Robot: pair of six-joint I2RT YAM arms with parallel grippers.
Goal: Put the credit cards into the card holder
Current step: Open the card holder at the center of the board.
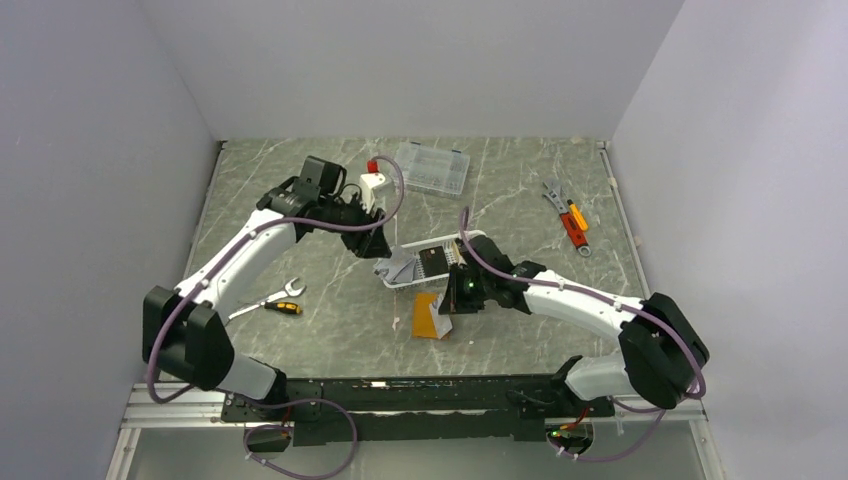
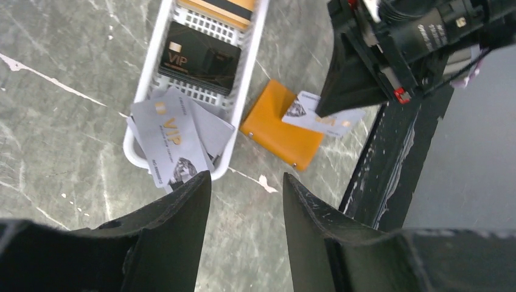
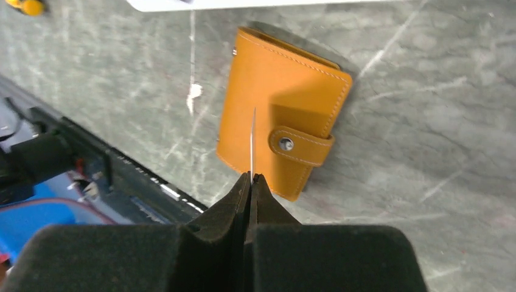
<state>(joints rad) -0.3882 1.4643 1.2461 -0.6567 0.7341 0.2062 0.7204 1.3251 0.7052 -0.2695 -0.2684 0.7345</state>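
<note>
Right gripper [image 3: 251, 179] pinches grey card [image 3: 253, 143] edge-on above snapped-shut card holder [image 3: 274, 91] to slot it; left gripper [image 2: 246, 182] gapes empty near white basket [image 2: 141, 91].

Two robot arms are wearing glossy white shells broken by black joint housings: the left arm [image 1: 240, 262] and the right arm [image 1: 585, 300]. A thin mauve cable [image 1: 165, 335] is looping along each one. Both are sharing a black base rail [image 1: 400, 400]. A small green light [image 1: 462, 283] is glowing on the right wrist. The left gripper [image 2: 246, 182] is showing two thick black fingers [image 2: 176, 225] with pale scuffs; the right gripper [image 3: 250, 179] is wearing matte black padding, with white printed lettering [image 2: 435, 29] and a small red clip [image 2: 398, 95] on its housing.
</note>
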